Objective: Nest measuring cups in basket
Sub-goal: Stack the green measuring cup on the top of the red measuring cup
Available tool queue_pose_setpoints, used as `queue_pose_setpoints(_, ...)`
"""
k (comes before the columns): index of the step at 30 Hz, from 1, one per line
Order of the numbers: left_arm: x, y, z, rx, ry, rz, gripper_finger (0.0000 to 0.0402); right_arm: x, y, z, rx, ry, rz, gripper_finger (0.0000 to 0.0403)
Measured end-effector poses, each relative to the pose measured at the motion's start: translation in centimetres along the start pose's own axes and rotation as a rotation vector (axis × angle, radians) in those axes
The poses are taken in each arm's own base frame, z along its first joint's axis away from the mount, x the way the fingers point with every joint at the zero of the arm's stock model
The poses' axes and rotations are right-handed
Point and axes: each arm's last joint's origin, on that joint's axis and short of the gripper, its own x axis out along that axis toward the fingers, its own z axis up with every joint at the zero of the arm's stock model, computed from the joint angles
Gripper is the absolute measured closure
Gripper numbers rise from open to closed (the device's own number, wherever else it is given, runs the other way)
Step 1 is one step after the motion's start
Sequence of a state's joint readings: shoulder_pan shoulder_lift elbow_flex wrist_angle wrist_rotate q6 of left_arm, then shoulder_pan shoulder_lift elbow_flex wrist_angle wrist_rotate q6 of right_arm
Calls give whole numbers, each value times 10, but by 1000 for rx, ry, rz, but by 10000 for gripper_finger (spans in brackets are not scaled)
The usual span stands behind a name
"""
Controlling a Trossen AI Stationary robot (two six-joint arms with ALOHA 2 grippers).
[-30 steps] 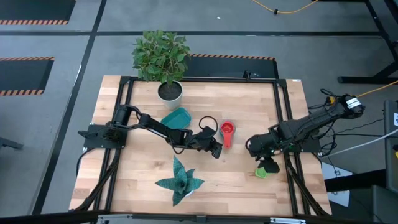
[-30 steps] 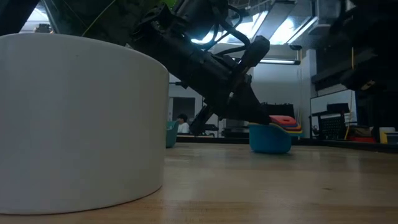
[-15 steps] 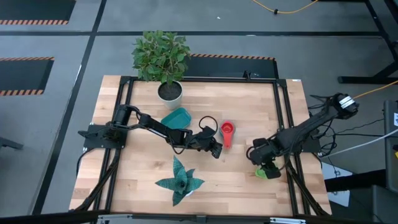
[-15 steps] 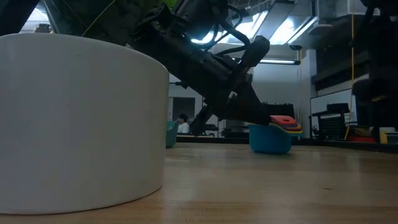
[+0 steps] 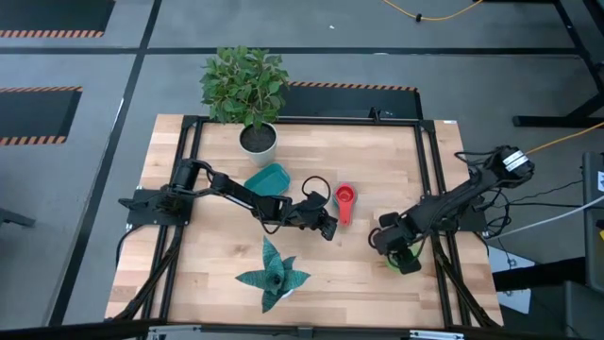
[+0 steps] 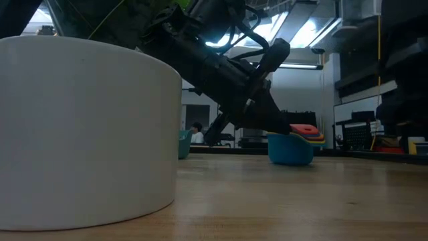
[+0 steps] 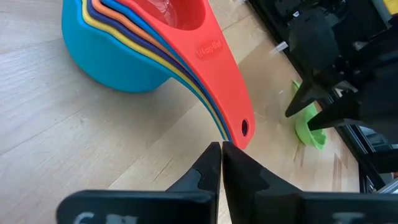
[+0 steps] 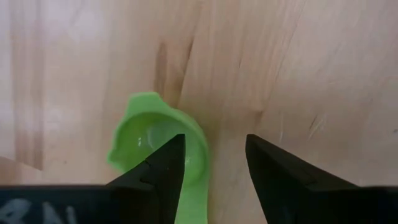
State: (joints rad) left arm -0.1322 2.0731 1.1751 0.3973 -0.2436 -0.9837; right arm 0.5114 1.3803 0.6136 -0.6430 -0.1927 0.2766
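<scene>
Several measuring cups sit nested in one stack (image 5: 344,202), red on top and light blue outermost (image 7: 118,62), bowl down on the table at its middle. My left gripper (image 5: 330,229) is shut, its tips (image 7: 221,147) right at the free end of the stack's handles. A green cup (image 5: 409,263) lies alone near the table's right edge. My right gripper (image 5: 398,253) is open above it, pointing down, one finger over its bowl (image 8: 152,140) and the other beyond its rim. The teal basket (image 5: 267,178) stands left of the stack, with no cup showing in it. My left gripper has its shut fingertips beside the end of the red handle (image 7: 240,129); I cannot tell whether they touch it. My right gripper has one finger (image 8: 163,163) in front of the green cup's rim; I cannot tell whether it touches the cup.
A white plant pot (image 5: 258,140) with a green plant stands at the far edge. A teal artificial plant (image 5: 272,274) lies near the front edge, and its white pot fills the left of the low view. Black frame rails (image 5: 429,170) run along the table's sides.
My right gripper has moved toward the table's near edge and down onto the green cup, which it now largely covers in the high view. My left gripper and the stack have stayed where they were.
</scene>
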Motion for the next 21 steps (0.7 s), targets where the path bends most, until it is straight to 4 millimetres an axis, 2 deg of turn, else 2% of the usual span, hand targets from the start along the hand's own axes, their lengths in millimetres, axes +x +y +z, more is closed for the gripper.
queue_pose_setpoints(6, 0, 0, 0, 0, 0, 0, 400, 6, -1, 1, 14, 32, -10, 247)
queue_pose_setpoints(17, 0, 0, 0, -1, 1, 0, 387, 4, -1, 2, 99, 44, 7, 386)
queue_pose_setpoints(21, 0, 0, 0, 0, 0, 0, 381, -7, 1, 13, 106, 14, 10, 384)
